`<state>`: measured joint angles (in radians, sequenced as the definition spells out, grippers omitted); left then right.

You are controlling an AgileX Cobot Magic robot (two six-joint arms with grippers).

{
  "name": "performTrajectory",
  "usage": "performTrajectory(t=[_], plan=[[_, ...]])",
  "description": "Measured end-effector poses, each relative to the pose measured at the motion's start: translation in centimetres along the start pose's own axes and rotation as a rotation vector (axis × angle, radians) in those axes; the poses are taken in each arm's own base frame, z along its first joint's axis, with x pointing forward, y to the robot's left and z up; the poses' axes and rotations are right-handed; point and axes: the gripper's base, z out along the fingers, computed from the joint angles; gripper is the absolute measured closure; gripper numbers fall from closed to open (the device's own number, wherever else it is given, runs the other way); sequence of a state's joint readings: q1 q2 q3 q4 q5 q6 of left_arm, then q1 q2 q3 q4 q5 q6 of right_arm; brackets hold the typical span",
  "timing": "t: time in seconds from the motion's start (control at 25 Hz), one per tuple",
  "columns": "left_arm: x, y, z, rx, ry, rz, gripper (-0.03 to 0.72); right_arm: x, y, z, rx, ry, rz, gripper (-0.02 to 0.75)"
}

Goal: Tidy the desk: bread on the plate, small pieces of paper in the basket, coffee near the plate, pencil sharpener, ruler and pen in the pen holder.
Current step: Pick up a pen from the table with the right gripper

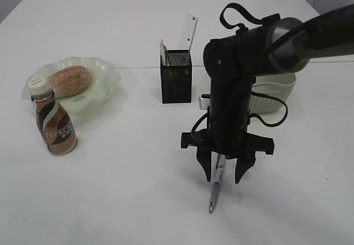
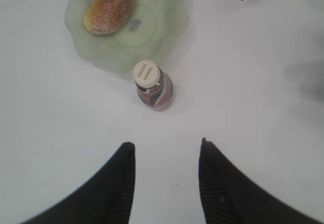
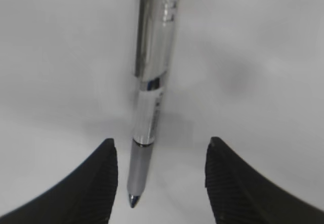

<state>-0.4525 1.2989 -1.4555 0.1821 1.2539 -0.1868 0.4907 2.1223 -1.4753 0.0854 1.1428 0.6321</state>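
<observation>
A silver-grey pen (image 1: 214, 192) lies on the white desk (image 1: 127, 189), tip toward the front. My right gripper (image 1: 224, 173) hangs open over it. In the right wrist view the pen (image 3: 149, 97) lies between the fingers, nearer the left one, and the gripper (image 3: 162, 145) does not touch it. The bread (image 1: 68, 81) lies on the pale-green plate (image 1: 105, 71). The coffee (image 1: 54, 122) stands upright just in front of the plate. The ruler (image 1: 188, 33) sticks up out of the black pen holder (image 1: 176, 79). My left gripper (image 2: 167, 148) is open and empty above bare desk, short of the coffee (image 2: 152, 85). Pencil sharpener and paper pieces are out of view.
The grey-green basket (image 1: 276, 93) stands behind my right arm, its inside hidden. A pale object (image 1: 164, 53) stands in the holder's left corner. The left wrist view also shows the plate (image 2: 167, 27) with the bread (image 2: 109, 6).
</observation>
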Motion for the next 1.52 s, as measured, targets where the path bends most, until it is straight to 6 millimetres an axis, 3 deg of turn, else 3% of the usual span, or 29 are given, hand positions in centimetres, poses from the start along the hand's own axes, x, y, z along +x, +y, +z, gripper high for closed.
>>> performTrajectory(t=[0.52,0.96,1.52], plan=[[0.0,0.0,0.0,0.0,0.0,0.0,0.381,-0.9,0.5,0.0,-0.051,-0.099,-0.008,0.333],[0.0,0.0,0.0,0.0,0.0,0.0,0.381,-1.3,0.5,1.9,-0.02,-0.067,-0.006,0.333],[0.0,0.0,0.1,0.0,0.003,0.001,0.381,-1.4,0.6,1.9,-0.023,-0.071,-0.006,0.346]])
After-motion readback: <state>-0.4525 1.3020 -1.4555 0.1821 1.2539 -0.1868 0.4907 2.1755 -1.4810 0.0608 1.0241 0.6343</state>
